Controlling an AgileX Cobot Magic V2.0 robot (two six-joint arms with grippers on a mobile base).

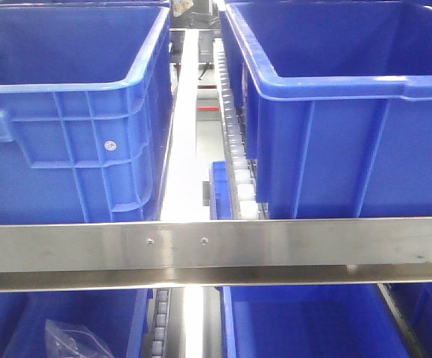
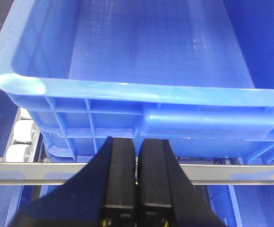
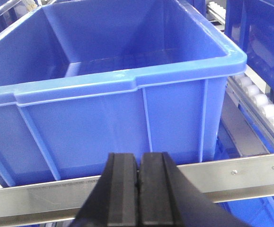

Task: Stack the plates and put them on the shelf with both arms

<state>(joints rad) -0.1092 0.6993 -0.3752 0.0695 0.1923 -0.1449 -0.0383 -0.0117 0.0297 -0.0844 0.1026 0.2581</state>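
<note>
Left wrist view and right wrist view: both claws closed, empty, facing blue crates

Left wrist view: left gripper (image 2: 137,187) sits at the bottom centre of frame, its two black fingers (image 2: 120,179) pressed together with only a thin seam between them, nothing held. It points slanting down toward the near wall of a blue crate (image 2: 141,52), whose moulded handle (image 2: 210,124) lies just right of the fingertips. A steel rail (image 2: 241,172) runs across beneath the crate's near edge. White rollers (image 2: 21,142) show at the rack's left side.

Right wrist view: right gripper (image 3: 137,191) is in the same pose, fingers (image 3: 122,189) shut against each other, empty, aimed slightly downward at a second blue crate (image 3: 103,118). The shelf rail (image 3: 250,172) crosses just behind the fingertips. A roller track (image 3: 264,104) runs along the crate's right side.

Exterior front-facing view: two blue crates, left crate (image 1: 66,119) and right crate (image 1: 342,119), sit on the upper shelf with a white strip (image 1: 186,134) between them. The front rail (image 1: 216,250) spans the frame. A clear bag (image 1: 70,339) lies in a lower bin at the bottom left. Neither arm shows here.

Plates: not visible in any view.
</note>
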